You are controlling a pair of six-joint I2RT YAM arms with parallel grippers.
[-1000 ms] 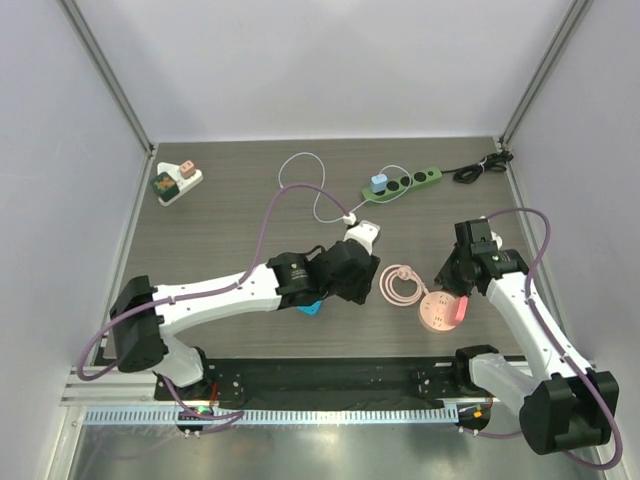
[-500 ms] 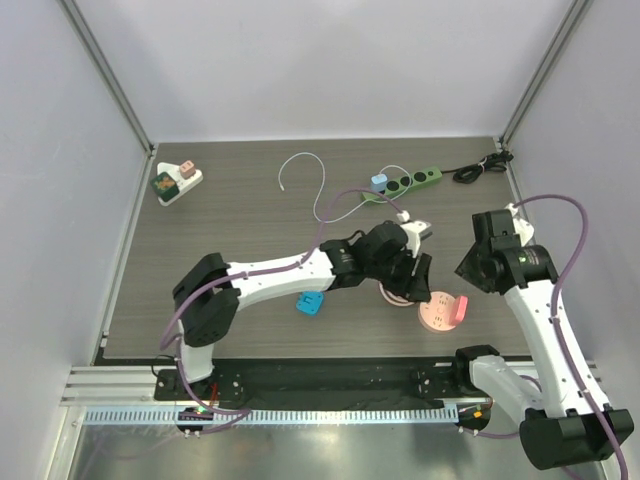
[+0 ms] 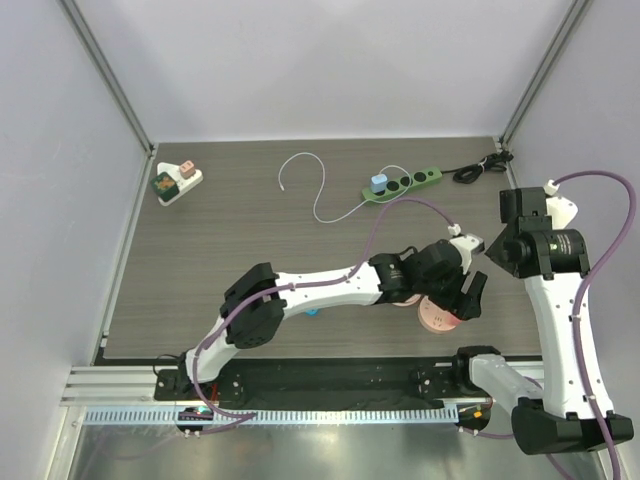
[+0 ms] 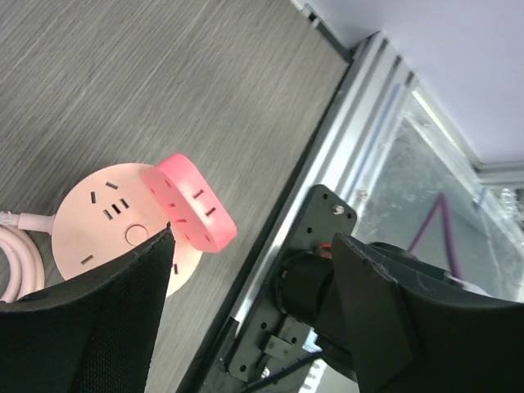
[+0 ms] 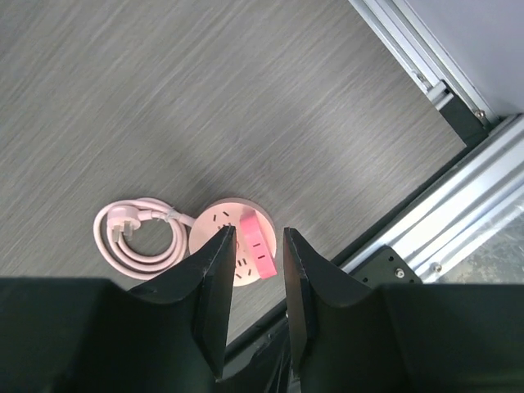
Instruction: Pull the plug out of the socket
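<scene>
Your left tool (image 4: 254, 246) gapes wide just above the coral-red oval plastic plug (image 4: 190, 203), seated in the round pale-pink plastic socket (image 4: 90, 225) on the grey wood-grain tabletop (image 4: 164, 82). Your right tool (image 5: 258, 246) hangs high above, narrowly parted, empty.

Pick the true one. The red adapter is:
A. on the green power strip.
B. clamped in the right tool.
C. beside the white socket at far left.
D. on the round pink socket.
D: both wrist views show the red adapter sitting on top of the round pink socket.
</scene>
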